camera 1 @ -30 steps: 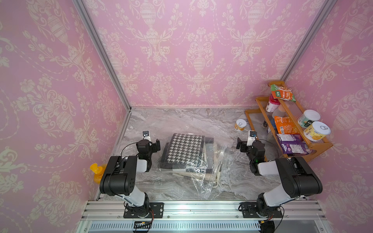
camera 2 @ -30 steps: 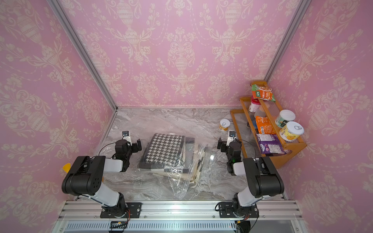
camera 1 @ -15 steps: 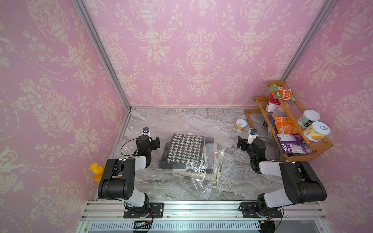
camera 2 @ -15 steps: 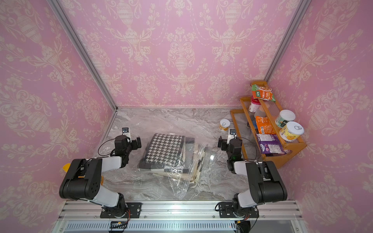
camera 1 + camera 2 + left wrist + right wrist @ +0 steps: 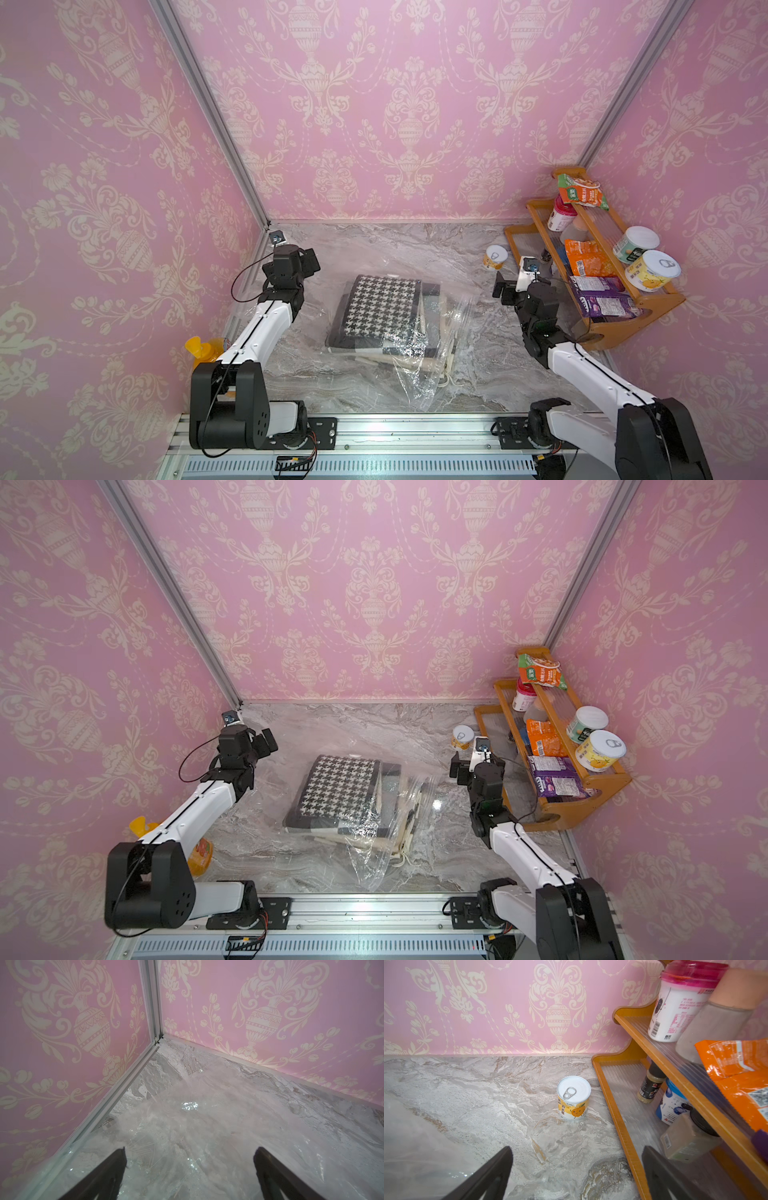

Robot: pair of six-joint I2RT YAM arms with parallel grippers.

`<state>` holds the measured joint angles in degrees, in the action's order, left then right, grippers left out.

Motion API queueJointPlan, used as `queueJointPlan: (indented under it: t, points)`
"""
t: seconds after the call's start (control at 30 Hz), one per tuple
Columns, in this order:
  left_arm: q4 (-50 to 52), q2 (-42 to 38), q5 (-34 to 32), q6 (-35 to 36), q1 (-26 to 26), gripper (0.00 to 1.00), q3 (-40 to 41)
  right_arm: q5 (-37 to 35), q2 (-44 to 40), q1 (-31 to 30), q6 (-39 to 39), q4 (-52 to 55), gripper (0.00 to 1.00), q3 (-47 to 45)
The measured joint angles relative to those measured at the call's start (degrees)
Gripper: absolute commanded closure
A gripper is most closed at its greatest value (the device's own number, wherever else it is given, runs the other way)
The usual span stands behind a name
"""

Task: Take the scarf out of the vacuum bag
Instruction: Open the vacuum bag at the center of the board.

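Scarf: in vacuum bag; mouth maybe lower right
Left gripper: apart, empty; pin bag
Right gripper: apart, empty; pull scarf gently

the right end effector shows two dark fingers spread wide above the marbled surface, with nothing between them. a small pull-tab can with an orange cartoon fruit stands upright just beside a wooden rack. the rack holds a pink-lidded white cup, an orange packet, a spice bottle and a blue-and-white tub.
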<state>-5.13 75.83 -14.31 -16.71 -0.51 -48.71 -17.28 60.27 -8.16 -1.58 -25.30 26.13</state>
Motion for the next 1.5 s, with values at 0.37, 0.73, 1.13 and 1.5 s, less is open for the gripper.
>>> queueJointPlan:
  t: [0.37,0.73,1.13,1.5]
  points:
    - [10.3,-6.1,10.3,-8.3,1.3,0.01,-3.8,-3.8,-14.7,-3.6,-10.9,29.1,0.0,12.1]
    - [26.4,-10.6,19.8,-5.2,16.7,0.01,-15.7,11.4,-14.3,-3.6,-28.5,55.1,0.0,17.7]
    - [45.2,-7.1,16.5,-3.7,44.5,0.01,-24.4,27.6,-12.1,-0.8,-35.4,61.8,0.0,14.2]
    - [55.0,9.0,-8.5,-4.7,71.7,0.01,-35.6,33.6,-14.5,4.7,-36.1,62.1,0.01,9.9]
